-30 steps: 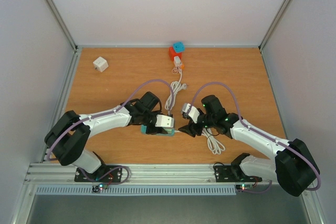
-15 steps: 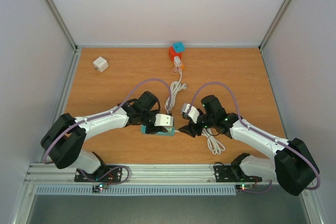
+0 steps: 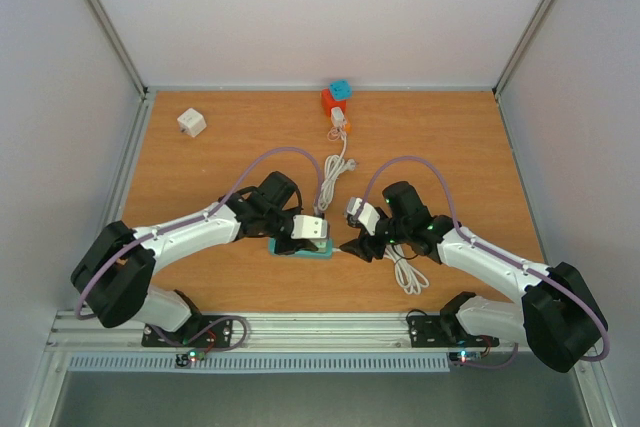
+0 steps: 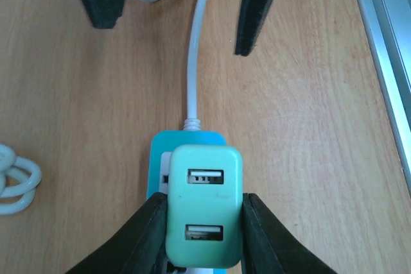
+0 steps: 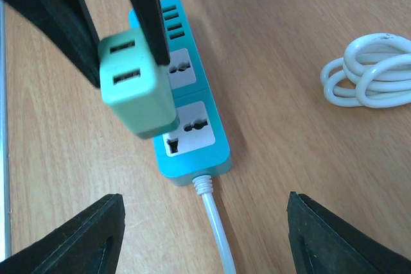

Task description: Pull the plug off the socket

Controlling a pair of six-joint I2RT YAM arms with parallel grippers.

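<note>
Wooden table (image 3: 200, 167) is viewed from above, with both arms reaching inward so that the grippers face each other toward its near edge. Left gripper (image 4: 204, 200) is noted clenched on the plug (image 4: 204, 222), one black finger pressed against each side of it. Right gripper (image 5: 204, 200) is spread wide at the strip's cord end with nothing grasped; only the white cord (image 5: 215, 222) is seen running between its fingers. Teal strip (image 5: 192, 113) is laid flat on the table between the two grippers, with two outlet faces and a row of small ports visible on top. Mint-green plug, two USB ports on its face, is seen over the strip, toward the cord end; whether its pins are seated cannot be told. White coil (image 5: 369, 72) is noted on the table near the strip, apart from it. Red cube (image 3: 330, 102) and blue cube (image 3: 341, 89) are set touching at the far edge; a white cube (image 3: 191, 123) is noted far left.
</note>
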